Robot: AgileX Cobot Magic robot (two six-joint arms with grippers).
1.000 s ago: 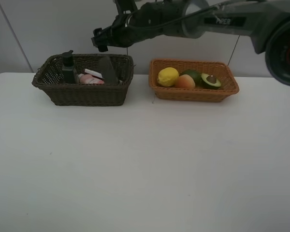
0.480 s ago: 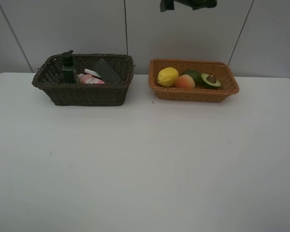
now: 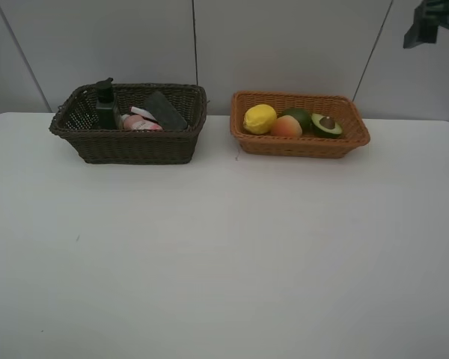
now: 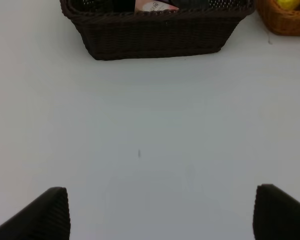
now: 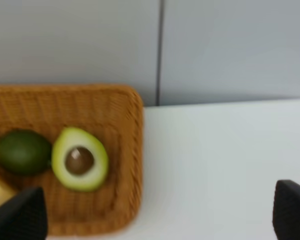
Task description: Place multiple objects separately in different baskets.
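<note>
- Two baskets are seen side by side: the dark basket (image 3: 129,124) at 9 o'clock of the orange basket (image 3: 299,126).
- Its pump bottle (image 3: 106,105) stands upright (nozzle up).
- Four fruits are counted in the orange one.
- Both the left pincer (image 4: 160,212) and the right pincer (image 5: 160,215) are spread open, empty.

— Is any writing legible anywhere?
— None that can be read. The pink bottle (image 4: 155,6) in the dark brown basket (image 4: 157,35) carries a white label with small dark print, but it is too small and cropped to make out.
— And the tan basket (image 3: 299,142)?
— It bears no lettering.
</note>
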